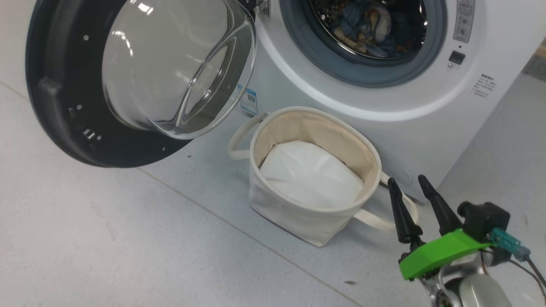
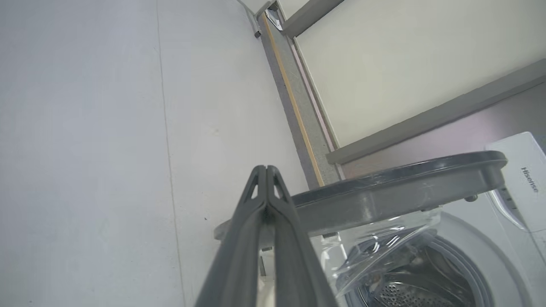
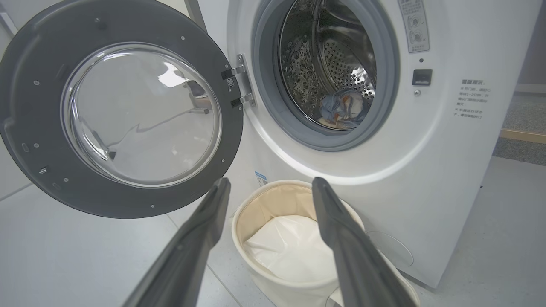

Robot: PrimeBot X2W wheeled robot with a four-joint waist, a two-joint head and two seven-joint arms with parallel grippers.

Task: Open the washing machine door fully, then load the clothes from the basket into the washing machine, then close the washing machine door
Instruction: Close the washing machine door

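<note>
The washing machine door [image 1: 47, 106], black-rimmed with a bulging glass bowl, stands swung wide open at the left. It also shows in the right wrist view [image 3: 119, 106]. Blue and orange clothes [image 1: 367, 25] lie inside the steel drum of the white washing machine [image 1: 384, 102], seen too as clothes [image 3: 341, 106]. The cream basket [image 1: 290, 209] sits on the floor below the drum opening, holding plain white padding [image 1: 311, 175]. My right gripper [image 1: 407, 181] hangs open and empty just right of the basket. My left gripper [image 2: 266, 168] is shut on nothing beside the door's edge [image 2: 396, 196].
Grey floor spreads to the left and front of the basket. One long basket handle [image 1: 239, 140] loops out toward the door. A wall with a grey skirting strip [image 2: 298, 106] runs behind the washing machine [image 2: 469, 238].
</note>
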